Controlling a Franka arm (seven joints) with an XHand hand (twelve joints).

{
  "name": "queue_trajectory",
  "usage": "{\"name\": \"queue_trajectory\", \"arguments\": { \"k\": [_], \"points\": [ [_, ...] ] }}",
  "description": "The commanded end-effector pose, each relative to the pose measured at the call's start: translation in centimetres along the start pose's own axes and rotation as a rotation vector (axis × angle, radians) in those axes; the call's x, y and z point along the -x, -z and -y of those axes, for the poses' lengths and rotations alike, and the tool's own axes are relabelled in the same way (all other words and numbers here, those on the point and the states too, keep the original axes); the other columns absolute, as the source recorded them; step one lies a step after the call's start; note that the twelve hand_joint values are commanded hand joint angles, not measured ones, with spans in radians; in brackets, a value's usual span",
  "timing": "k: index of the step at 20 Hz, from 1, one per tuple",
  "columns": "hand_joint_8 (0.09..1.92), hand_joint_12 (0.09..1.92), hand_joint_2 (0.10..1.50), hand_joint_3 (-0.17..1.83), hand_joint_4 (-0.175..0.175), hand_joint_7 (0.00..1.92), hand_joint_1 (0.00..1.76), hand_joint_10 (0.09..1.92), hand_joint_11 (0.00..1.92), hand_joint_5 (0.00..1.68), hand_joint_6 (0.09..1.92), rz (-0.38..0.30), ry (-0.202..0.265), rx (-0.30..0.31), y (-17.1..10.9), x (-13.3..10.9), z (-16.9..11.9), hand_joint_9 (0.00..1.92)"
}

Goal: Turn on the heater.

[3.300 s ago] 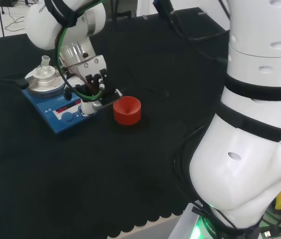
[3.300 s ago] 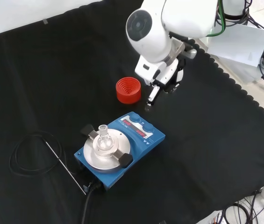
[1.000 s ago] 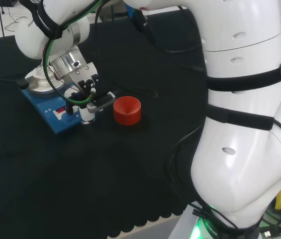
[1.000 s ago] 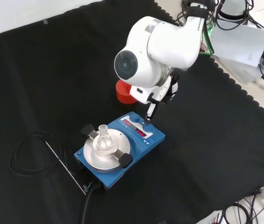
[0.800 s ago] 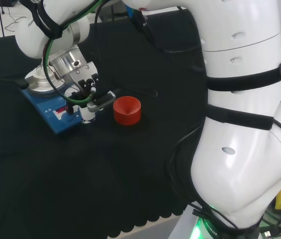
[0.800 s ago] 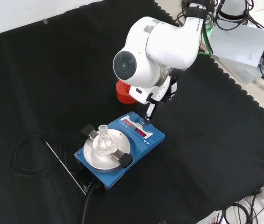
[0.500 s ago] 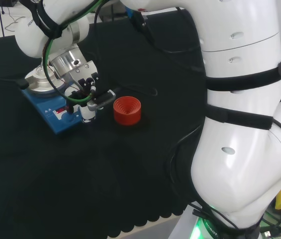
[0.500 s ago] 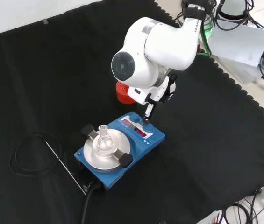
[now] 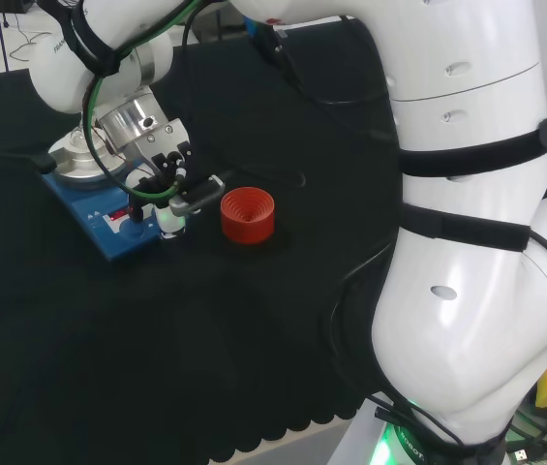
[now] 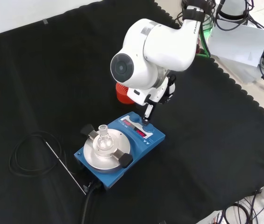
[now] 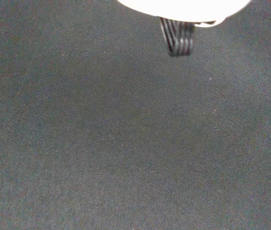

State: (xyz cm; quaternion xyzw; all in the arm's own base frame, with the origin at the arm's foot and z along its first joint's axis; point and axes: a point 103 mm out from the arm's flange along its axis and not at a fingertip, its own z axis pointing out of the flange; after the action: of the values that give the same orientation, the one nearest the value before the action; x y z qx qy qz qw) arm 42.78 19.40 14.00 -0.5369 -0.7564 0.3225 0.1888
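Working from the left of the front view, we meet a loose black cable coiled on the black cloth, then the blue box-shaped heater with a round silver plate, which sits near the middle of the bench and carries a small clear glass vessel clamped on its plate. Its long axis runs diagonally in this view, from the cable end at lower left up to the control panel at upper right, so its knobs and red displays face the arm. Just past that panel is the black and white robot hand, one straight finger pointing down with its tip at, or just above, the right-hand blue knob; we cannot tell whether they touch. It has hold of nothing, and the hand is nearly closed. Behind the hand stands a red ribbed ring stand, partly hidden by the white arm link. In the head view the heater lies at the left with the hand at its near corner. We judge the step in hand to be the press or turn of the control itself; the next move calls for a short, well-aimed push without sliding off the knob.
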Motion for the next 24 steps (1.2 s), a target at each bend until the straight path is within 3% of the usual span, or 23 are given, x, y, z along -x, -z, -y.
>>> {"name": "queue_trajectory", "arguments": {
  "k": [1,24],
  "points": [
    [1.87,1.41,0.69,1.08,-0.026,1.59,1.46,1.82,1.31,0.38,0.13,0.000,0.002,0.001,0.1,0.0,0.1,1.67],
    [1.87,1.41,0.69,1.08,-0.026,1.59,1.46,1.82,1.31,0.41,0.14,0.018,0.003,-0.044,0.7,-1.6,-0.7,1.67]
  ]
}}
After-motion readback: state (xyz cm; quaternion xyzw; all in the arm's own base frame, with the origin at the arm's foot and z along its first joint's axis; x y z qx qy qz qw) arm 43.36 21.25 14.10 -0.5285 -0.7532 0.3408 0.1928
